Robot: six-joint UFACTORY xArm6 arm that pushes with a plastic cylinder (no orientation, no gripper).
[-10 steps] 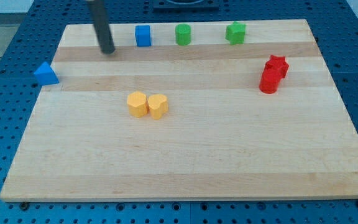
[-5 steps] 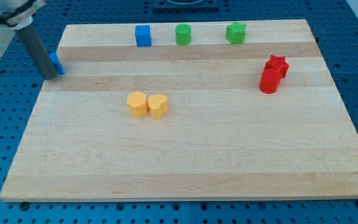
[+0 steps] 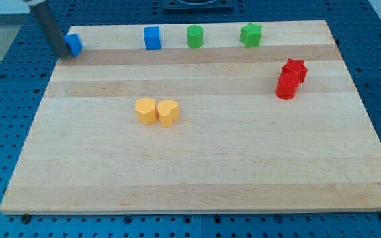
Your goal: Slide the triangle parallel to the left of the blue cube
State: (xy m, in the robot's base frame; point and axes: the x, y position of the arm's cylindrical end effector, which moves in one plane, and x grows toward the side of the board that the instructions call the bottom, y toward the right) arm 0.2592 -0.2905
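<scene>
My tip (image 3: 64, 54) is pressing the left side of the blue triangle (image 3: 75, 44) at the counter's (image 3: 197, 165) far left corner, level with the blue cube (image 3: 152, 38) farther right.

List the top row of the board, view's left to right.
my tip → blue triangle → blue cube → green cylinder → green star-shaped block
</scene>
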